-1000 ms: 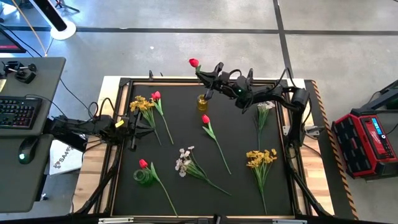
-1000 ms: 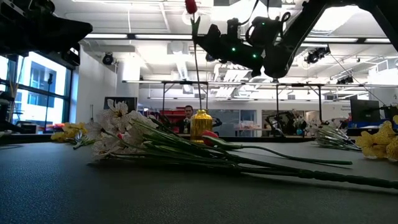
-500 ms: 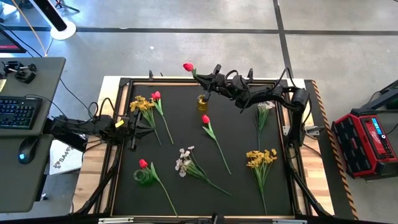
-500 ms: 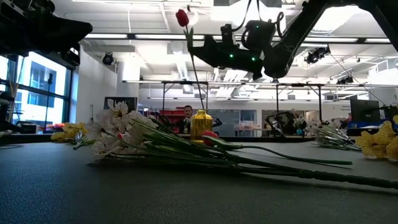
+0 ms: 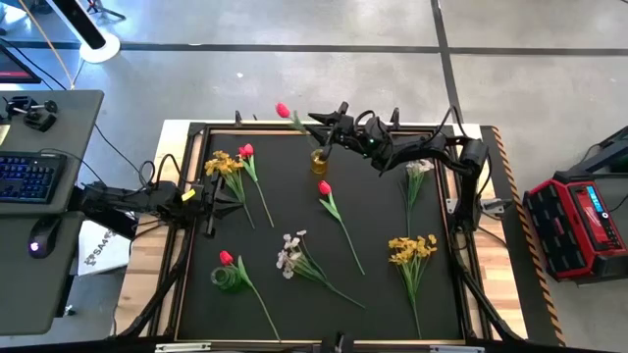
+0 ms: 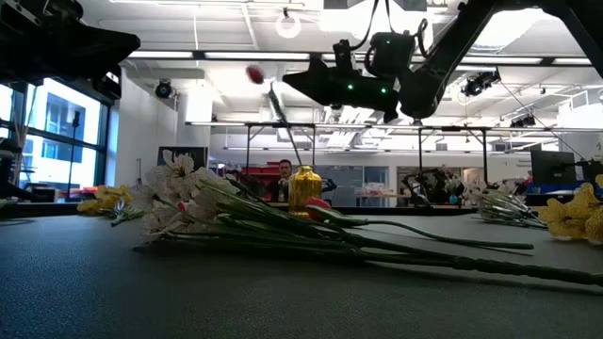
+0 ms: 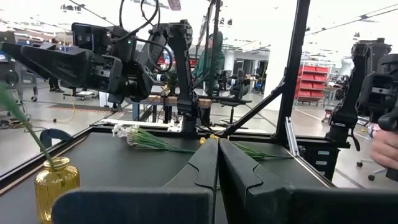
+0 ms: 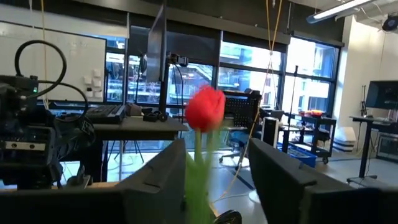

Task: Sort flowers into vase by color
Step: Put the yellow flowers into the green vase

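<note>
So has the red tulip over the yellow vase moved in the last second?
Yes. In the high view, the tulip head has swung left, away from the yellow vase, tipping over as the right tool opened.

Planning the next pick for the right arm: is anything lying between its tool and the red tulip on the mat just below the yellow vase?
Yes, the yellow vase stands between them. The right tool hangs open above the yellow vase, whose tulip leans away. The loose tulip lies on bare mat beyond the vase.

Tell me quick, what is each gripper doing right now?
Left gripper: closed, empty, waiting at the table's left edge.
Right gripper: open above the yellow vase, red tulip leaning between its fingers.
</note>
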Controlling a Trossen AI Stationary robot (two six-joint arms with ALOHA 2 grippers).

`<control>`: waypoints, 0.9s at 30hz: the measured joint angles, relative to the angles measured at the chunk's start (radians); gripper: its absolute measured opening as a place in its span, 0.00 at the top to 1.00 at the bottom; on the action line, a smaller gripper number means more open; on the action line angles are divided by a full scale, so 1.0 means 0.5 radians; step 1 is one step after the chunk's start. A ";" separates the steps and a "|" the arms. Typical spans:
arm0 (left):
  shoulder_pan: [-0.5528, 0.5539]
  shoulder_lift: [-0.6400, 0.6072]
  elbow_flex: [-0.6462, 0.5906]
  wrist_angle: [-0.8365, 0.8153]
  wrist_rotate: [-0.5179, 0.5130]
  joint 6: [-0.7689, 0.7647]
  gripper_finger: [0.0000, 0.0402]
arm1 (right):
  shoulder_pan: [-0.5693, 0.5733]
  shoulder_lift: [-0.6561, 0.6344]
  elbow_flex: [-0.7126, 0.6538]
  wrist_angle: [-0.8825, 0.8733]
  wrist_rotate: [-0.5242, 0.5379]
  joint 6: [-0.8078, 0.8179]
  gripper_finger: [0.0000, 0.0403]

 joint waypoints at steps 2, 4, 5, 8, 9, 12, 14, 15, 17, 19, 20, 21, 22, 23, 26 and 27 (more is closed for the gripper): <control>0.000 0.000 0.000 0.000 0.000 -0.003 1.00 | -0.011 -0.002 0.000 0.000 0.000 0.035 0.55; 0.000 0.000 0.000 0.000 0.000 -0.004 1.00 | -0.014 -0.026 0.000 -0.051 0.000 0.051 0.52; 0.000 0.000 0.000 0.000 0.000 -0.004 1.00 | -0.016 -0.052 0.000 -0.102 0.000 0.047 0.51; 0.000 -0.001 0.000 -0.001 0.001 -0.005 1.00 | -0.013 -0.185 -0.001 -0.365 -0.001 -0.033 0.50; 0.000 0.000 0.000 -0.003 0.000 -0.006 1.00 | -0.007 -0.246 -0.001 -0.487 0.000 -0.077 0.50; 0.000 -0.001 0.000 -0.004 0.000 -0.005 1.00 | 0.027 -0.467 -0.001 -0.946 0.099 -0.175 0.51; 0.000 -0.001 0.000 -0.003 -0.004 -0.004 1.00 | 0.066 -0.639 -0.001 -1.320 0.219 -0.219 0.52; 0.000 0.000 0.000 -0.004 -0.019 -0.003 1.00 | 0.092 -0.729 -0.001 -1.520 0.288 -0.231 0.52; 0.000 0.014 0.000 -0.003 -0.059 0.017 1.00 | 0.158 -0.917 0.000 -1.943 0.441 -0.249 0.54; 0.000 0.036 0.000 -0.002 -0.115 0.050 1.00 | 0.242 -1.090 -0.001 -2.341 0.632 -0.216 0.55; 0.000 0.050 0.000 0.001 -0.152 0.064 1.00 | 0.291 -1.172 0.000 -2.526 0.730 -0.175 0.56; 0.000 0.066 0.000 0.006 -0.185 0.072 1.00 | 0.340 -1.244 0.000 -2.690 0.826 -0.115 0.57; 0.000 0.083 0.000 0.008 -0.225 0.081 1.00 | 0.398 -1.313 0.000 -2.853 0.915 -0.032 0.58; 0.000 0.102 0.000 0.015 -0.260 0.087 1.00 | 0.456 -1.369 -0.001 -2.993 0.995 0.057 0.60; 0.000 0.164 0.000 0.057 -0.336 0.106 1.00 | 0.638 -1.488 0.000 -3.334 1.179 0.357 0.63; 0.000 0.185 0.000 0.079 -0.352 0.107 1.00 | 0.703 -1.509 -0.001 -3.431 1.228 0.471 0.64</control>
